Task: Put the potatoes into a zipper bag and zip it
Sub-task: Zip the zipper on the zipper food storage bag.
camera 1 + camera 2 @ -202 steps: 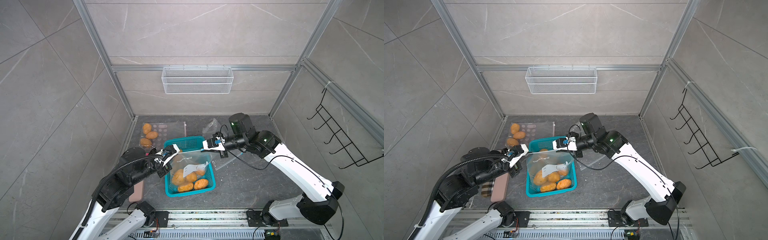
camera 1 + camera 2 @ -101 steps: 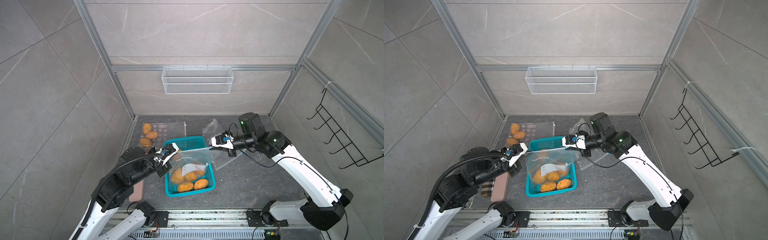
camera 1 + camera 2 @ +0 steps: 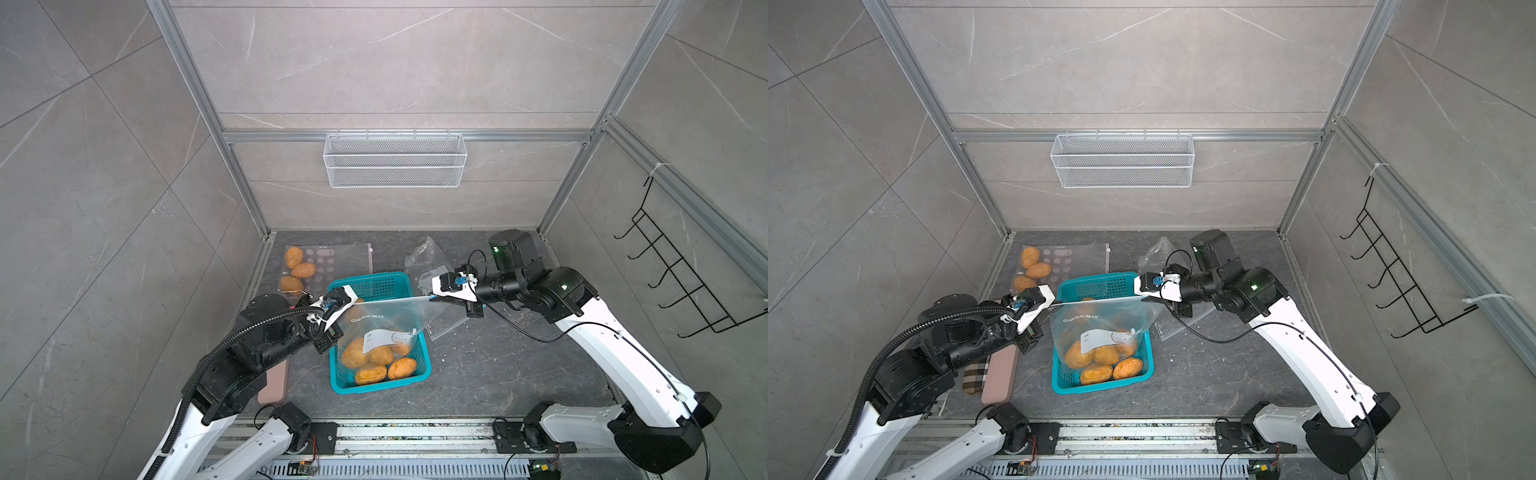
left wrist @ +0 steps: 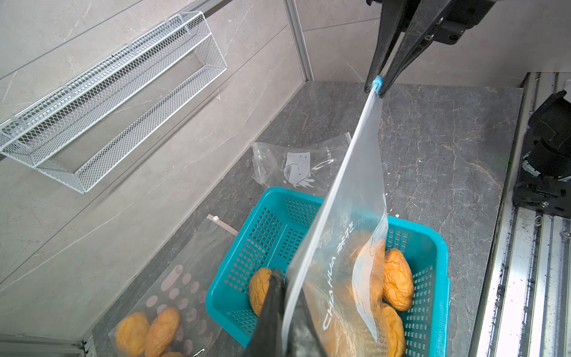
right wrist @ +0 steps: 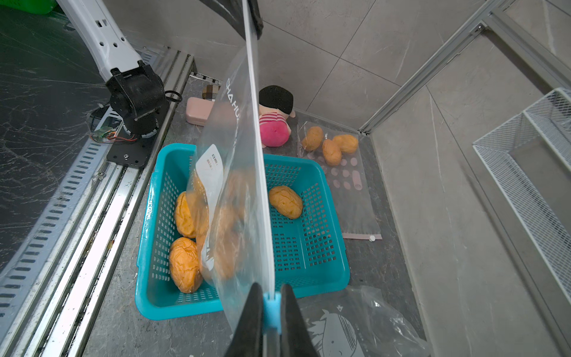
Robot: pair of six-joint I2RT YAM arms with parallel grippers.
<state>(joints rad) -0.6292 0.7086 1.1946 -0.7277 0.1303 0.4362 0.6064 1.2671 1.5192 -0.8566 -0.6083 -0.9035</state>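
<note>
A clear zipper bag (image 3: 384, 322) (image 3: 1100, 322) hangs stretched above the teal basket (image 3: 374, 388), its bottom resting inside. Several orange-tan potatoes (image 3: 365, 353) lie in the bag. Beside it, loose in the basket, are others (image 3: 401, 368) (image 5: 285, 202). My left gripper (image 3: 351, 303) (image 4: 282, 309) is shut on the bag's left top corner. At the right end of the closed top strip, my right gripper (image 3: 430, 296) (image 5: 272, 306) is shut on the blue slider (image 5: 272, 312) (image 4: 376, 84).
Three more potatoes (image 3: 297, 270) lie on a flat printed bag (image 3: 332, 262) at the back left. A crumpled empty bag (image 3: 428, 262) sits behind my right gripper. A pink case (image 3: 274, 382) and a plush doll (image 5: 275, 123) lie left of the basket. A wire shelf (image 3: 395, 160) hangs on the back wall.
My right gripper has moved right along the bag's top edge with the slider, and the top strip now runs taut between both grippers. The left gripper has stayed in place.
</note>
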